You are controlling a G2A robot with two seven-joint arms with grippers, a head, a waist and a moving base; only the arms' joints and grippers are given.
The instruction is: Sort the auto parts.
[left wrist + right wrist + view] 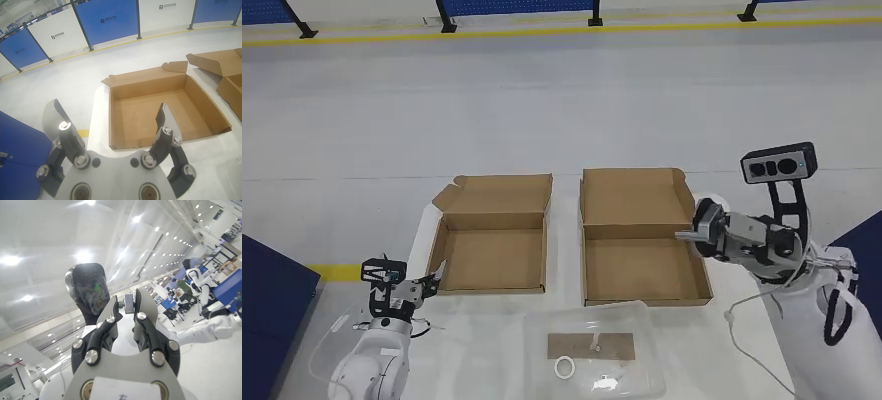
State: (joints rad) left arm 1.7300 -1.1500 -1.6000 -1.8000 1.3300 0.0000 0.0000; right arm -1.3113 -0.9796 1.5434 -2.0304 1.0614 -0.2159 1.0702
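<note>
Two open cardboard boxes sit side by side on the white table, the left box point(492, 262) and the right box point(642, 270); both look empty. My left gripper point(432, 278) hangs open by the left box's near left corner; the left wrist view looks past its spread fingers point(164, 117) into that box point(151, 113). My right gripper point(684, 235) is above the right box's right side. It is tilted upward and shut on a small silver metal part point(128, 303). A clear plastic tray point(542, 322) at the table's front holds a white ring point(564, 367) and a small pale part point(605, 382).
A brown cardboard strip point(592, 345) lies in the clear tray. The right box's flap and corner point(232, 89) show beside the left box. A white cable point(752, 345) runs across the table by the right arm. Blue panels stand beside the table on both sides.
</note>
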